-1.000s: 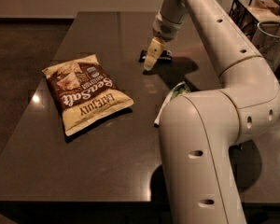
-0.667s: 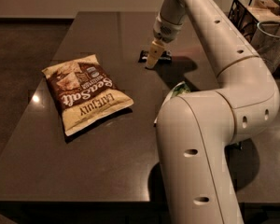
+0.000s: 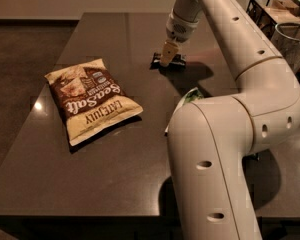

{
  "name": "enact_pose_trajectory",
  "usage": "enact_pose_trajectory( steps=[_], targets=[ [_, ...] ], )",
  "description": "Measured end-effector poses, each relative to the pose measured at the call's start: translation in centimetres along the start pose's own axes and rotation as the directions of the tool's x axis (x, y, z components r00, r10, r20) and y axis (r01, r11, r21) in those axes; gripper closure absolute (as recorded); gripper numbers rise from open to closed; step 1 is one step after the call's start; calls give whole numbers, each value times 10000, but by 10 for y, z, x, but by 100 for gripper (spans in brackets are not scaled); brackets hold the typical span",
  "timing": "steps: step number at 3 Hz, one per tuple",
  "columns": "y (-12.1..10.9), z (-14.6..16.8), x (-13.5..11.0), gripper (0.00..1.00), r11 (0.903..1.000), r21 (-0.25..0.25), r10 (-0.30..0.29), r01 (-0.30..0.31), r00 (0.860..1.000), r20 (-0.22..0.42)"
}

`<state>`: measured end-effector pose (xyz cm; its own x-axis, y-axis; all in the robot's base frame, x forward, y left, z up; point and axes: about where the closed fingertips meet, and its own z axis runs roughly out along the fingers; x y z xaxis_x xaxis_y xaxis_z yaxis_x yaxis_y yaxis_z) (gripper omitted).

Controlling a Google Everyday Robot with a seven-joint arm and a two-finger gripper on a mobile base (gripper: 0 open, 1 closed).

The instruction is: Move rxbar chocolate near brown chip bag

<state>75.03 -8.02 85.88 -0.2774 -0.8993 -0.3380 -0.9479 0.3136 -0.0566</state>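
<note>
The brown chip bag (image 3: 91, 100) lies flat on the dark table (image 3: 115, 34), left of centre, brown on top and cream below, with "Sea Salt" lettering. The rxbar chocolate (image 3: 171, 61) is a small flat black wrapper lying on the table to the right of the bag, well apart from it. My gripper (image 3: 166, 58) points down right over the bar's left part, its tan fingers (image 3: 168, 51) at the bar. Most of the bar shows on both sides of them.
A green chip bag (image 3: 191, 96) lies behind my arm's big white link (image 3: 225, 154), mostly hidden. A black wire basket (image 3: 275, 9) and a clear cup (image 3: 292, 44) stand at the far right.
The gripper has stayed over the rxbar chocolate. The chip bag has not moved.
</note>
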Motion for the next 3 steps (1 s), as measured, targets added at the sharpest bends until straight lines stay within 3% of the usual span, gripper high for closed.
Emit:
enact_pose_trajectory(
  steps=[1, 2, 3],
  targets=[
    [16, -19, -17, 100, 9983, -64, -579, 581, 9978, 308],
    [42, -31, -36, 100, 9914, -344, -1244, 1263, 9908, 533],
    [76, -27, -51, 100, 9780, -859, -1862, 1903, 9810, 537]
  ],
)
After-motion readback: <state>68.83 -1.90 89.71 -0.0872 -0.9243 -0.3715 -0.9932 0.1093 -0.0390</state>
